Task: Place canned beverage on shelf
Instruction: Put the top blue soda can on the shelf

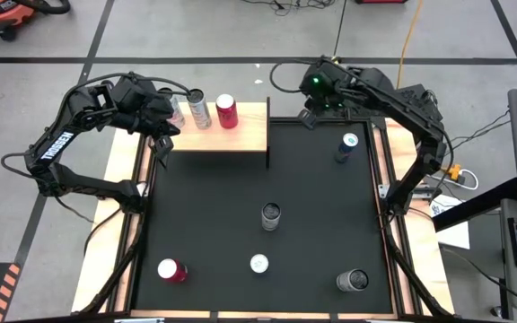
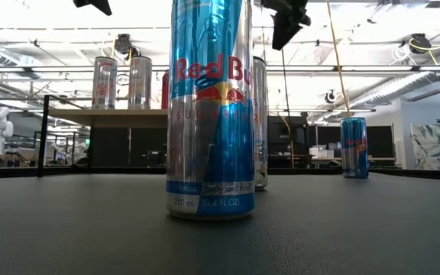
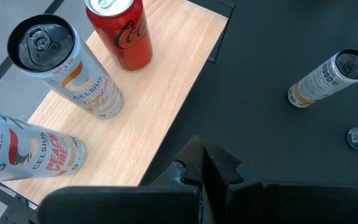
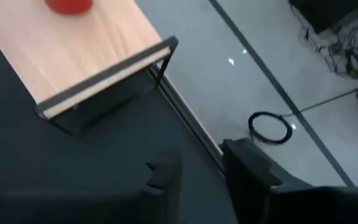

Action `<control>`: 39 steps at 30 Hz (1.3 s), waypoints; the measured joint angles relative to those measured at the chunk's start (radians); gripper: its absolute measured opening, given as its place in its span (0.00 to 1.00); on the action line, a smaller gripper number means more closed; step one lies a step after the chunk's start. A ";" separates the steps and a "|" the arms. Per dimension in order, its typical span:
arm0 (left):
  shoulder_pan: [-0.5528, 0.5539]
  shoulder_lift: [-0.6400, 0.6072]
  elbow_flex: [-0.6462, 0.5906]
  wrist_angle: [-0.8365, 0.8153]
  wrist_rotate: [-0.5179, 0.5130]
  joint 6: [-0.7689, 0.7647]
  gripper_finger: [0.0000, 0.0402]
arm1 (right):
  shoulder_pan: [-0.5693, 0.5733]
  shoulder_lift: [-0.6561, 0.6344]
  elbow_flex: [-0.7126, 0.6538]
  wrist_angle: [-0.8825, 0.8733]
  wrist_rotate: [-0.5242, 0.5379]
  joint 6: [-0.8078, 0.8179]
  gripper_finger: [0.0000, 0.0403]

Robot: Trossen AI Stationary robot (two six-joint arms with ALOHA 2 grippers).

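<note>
The shelf (image 1: 232,135) stands at the table's far left, its wooden top (image 3: 157,93) on thin dark legs. Three cans stand upright on it: a red cola can (image 3: 122,32), a white Celsius can (image 3: 70,65) and a Peach Vibe can (image 3: 27,155). My left gripper (image 3: 202,163) hovers shut above the shelf's near edge, holding nothing. Beyond the shelf's right end, over the table's far edge, my right gripper (image 4: 202,171) hangs open and empty. A blue can (image 1: 346,146) stands on the mat near it.
More cans stand on the black mat: a tall blue-and-silver one (image 2: 208,107) near the front with a silver one (image 1: 270,215) behind it, a red one (image 1: 170,269) front left, a silver one (image 1: 353,281) front right. A cable loop (image 4: 270,127) lies on the floor beyond.
</note>
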 joint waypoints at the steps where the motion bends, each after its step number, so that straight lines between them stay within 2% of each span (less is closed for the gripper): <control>1: 0.000 0.000 0.000 0.000 0.000 0.000 0.00 | 0.000 0.000 0.000 -0.014 0.000 0.014 0.32; 9: 0.000 0.000 0.000 -0.008 0.000 0.000 0.00 | -0.041 0.000 0.000 -0.255 -0.001 0.164 0.53; 16: 0.000 0.000 0.000 -0.008 0.000 0.000 0.00 | -0.063 0.001 -0.010 -0.264 -0.031 0.249 0.62; 21: 0.000 0.000 0.000 -0.009 0.000 0.000 0.00 | -0.063 0.006 -0.010 -0.263 0.025 0.323 0.63; 26: 0.000 0.000 0.000 -0.008 0.000 0.001 0.00 | -0.063 0.006 -0.010 -0.246 0.020 0.272 0.63; 39: 0.000 0.000 0.000 -0.008 0.000 0.001 0.00 | -0.066 0.006 -0.010 -0.215 0.036 0.262 0.65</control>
